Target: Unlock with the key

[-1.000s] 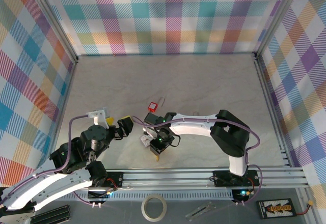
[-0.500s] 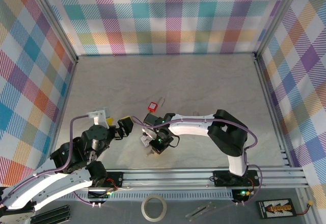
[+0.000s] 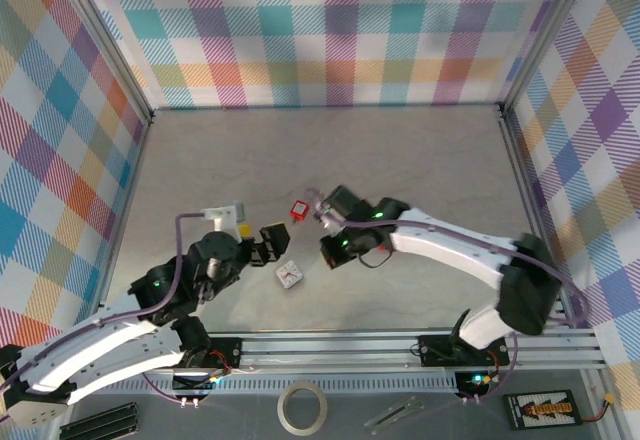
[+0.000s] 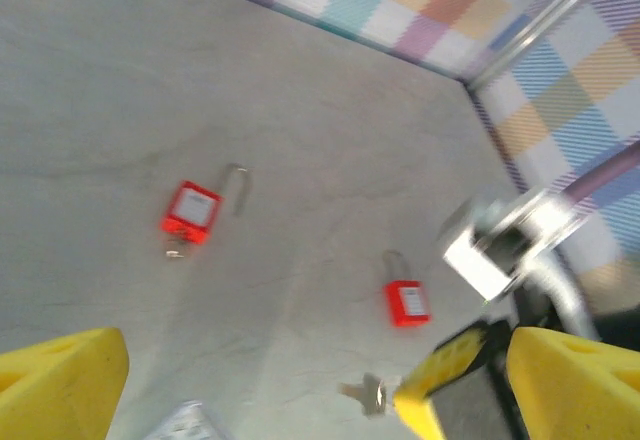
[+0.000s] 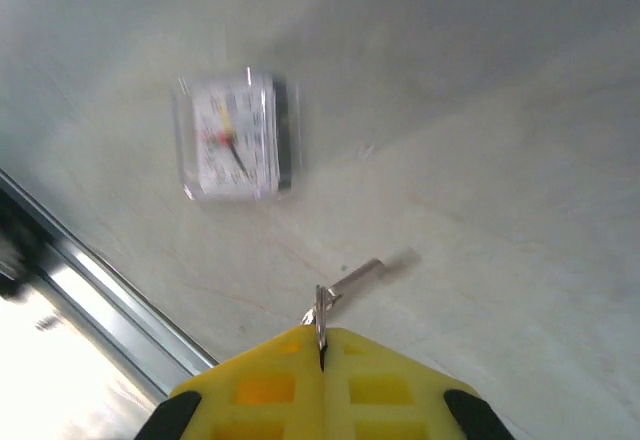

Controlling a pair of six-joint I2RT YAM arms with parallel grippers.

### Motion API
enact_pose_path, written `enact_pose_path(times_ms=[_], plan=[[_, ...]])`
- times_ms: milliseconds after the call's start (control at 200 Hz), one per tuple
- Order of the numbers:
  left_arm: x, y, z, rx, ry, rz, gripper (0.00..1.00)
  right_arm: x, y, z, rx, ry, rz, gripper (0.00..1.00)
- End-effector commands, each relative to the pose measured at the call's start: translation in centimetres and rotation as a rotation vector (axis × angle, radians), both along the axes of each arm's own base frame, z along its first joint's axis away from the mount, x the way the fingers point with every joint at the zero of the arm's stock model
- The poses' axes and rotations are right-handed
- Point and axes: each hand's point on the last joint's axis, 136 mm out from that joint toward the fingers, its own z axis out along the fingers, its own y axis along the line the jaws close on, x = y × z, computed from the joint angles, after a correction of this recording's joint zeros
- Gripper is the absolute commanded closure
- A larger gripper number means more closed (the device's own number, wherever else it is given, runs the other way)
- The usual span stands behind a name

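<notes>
Key transport stage: your right gripper (image 5: pixel 322 338) is clenched on the key (image 5: pixel 320 312), and your left gripper (image 3: pixel 272 243) is spread and holds nothing. The red padlock (image 3: pixel 298 209) lies on the table (image 3: pixel 420 160) near both. Next you probably need to steady the padlock and line the key up with its keyhole.

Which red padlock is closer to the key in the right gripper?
The right-hand padlock in the left wrist view, just beyond the key held by the right gripper; the other padlock lies farther left.

The red padlock (image 3: pixel 298 209) lies flat; right claw (image 5: pixel 322 342) pinches key (image 5: pixel 320 310).
</notes>
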Motion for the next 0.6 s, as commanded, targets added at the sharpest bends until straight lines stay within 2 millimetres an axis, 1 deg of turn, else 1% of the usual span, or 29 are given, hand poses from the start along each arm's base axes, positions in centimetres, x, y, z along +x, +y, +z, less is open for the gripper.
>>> enact_pose_path(times_ms=[0, 45, 110, 170, 230, 305, 450, 505, 595], plan=[[0.6, -4.7, 4.4, -0.282, 0.003, -0.088, 0.02, 1.4, -2.2, 5.6, 0.134, -0.032, -0.141, 1.00], [0.9, -6.1, 5.0, -0.347, 0.027, -0.108, 0.02, 1.8, -2.6, 7.8, 0.191, -0.058, -0.165, 1.00], [1.3, -8.0, 5.3, -0.434, 0.086, -0.121, 0.01, 2.2, -2.9, 10.4, 0.260, -0.096, -0.183, 1.00], [1.8, -9.1, 5.2, -0.513, 0.147, -0.109, 0.01, 2.4, -3.1, 12.5, 0.320, -0.131, -0.193, 1.00], [2.1, -10.0, 5.1, -0.616, 0.200, -0.107, 0.00, 2.6, -3.0, 14.2, 0.374, -0.170, -0.196, 1.00], [2.6, -10.4, 4.9, -0.748, 0.257, -0.092, 0.00, 2.8, -2.8, 15.1, 0.411, -0.184, -0.200, 1.00], [3.3, -9.8, 4.6, -0.928, 0.308, -0.033, 0.01, 2.7, -1.7, 15.4, 0.484, -0.157, -0.197, 1.00], [3.4, -9.9, 4.6, -0.982, 0.318, -0.034, 0.01, 2.7, -1.4, 15.5, 0.512, -0.148, -0.200, 1.00], [3.5, -10.9, 4.2, -1.041, 0.364, -0.055, 0.02, 2.6, -0.8, 16.1, 0.567, -0.141, -0.193, 1.00]])
